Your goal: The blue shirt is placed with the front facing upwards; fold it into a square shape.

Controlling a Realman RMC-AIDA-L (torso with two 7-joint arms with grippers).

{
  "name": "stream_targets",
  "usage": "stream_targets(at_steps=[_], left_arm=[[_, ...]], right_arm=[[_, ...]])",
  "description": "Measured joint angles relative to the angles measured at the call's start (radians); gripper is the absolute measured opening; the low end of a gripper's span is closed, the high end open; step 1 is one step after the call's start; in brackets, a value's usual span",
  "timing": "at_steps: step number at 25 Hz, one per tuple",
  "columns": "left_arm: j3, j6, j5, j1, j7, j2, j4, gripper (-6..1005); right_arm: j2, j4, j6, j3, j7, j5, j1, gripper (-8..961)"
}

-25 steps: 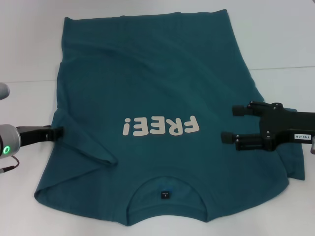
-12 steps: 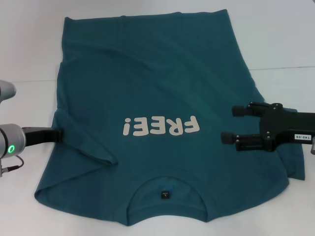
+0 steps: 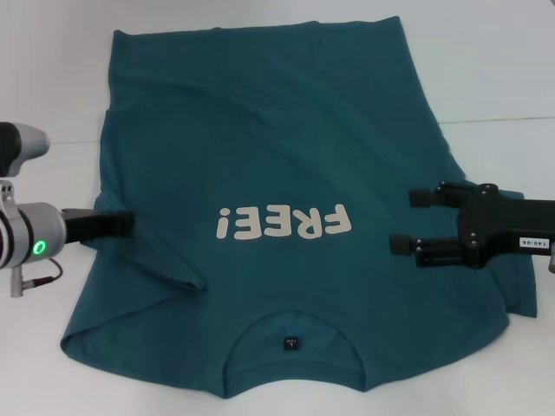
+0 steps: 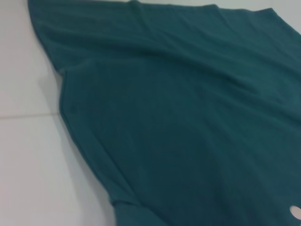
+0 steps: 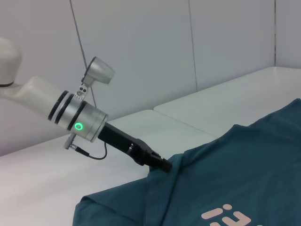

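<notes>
Left pincer (image 3: 121, 224), fingers together, pinches the left sleeve edge of the blue shirt (image 3: 277, 165), which lies flat, print up, on the tabletop (image 3: 503, 78). Right pincer (image 3: 408, 221) hovers apart over the right side. Carry the fold inward evenly.

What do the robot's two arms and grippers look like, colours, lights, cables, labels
The left arm has silver-grey cylindrical links, a glowing green ring light, a thin dark cable at the wrist, and a black left gripper. The right gripper is matte black with two blocky parallel fingers, visible screws, and a small white label printed with numbers.
</notes>
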Motion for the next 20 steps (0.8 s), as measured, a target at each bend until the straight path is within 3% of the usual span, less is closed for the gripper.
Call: stream_targets(at_steps=[7,12,18,20], left_arm=[[-0.005,0.006,0.004,0.067,-0.071,0.002,0.083,55],[-0.007,0.001,0.004,0.1,-0.104,-0.001,0.112,159],[-0.002,-0.016,0.004,0.084,-0.097,0.0,0.079,284],[-0.002,-0.034,0.004,0.076,-0.094,0.001,0.059,524]], right_arm=[[0.0,-0.002,0.0,0.0,0.004,0.001,-0.005,944],[0.0,-0.003,0.004,0.0,0.005,0.0,-0.006,944],[-0.001,-0.006,0.006,0.0,0.005,-0.001,0.001,944],[-0.001,-0.008,0.007,0.0,0.005,-0.001,0.001,944]])
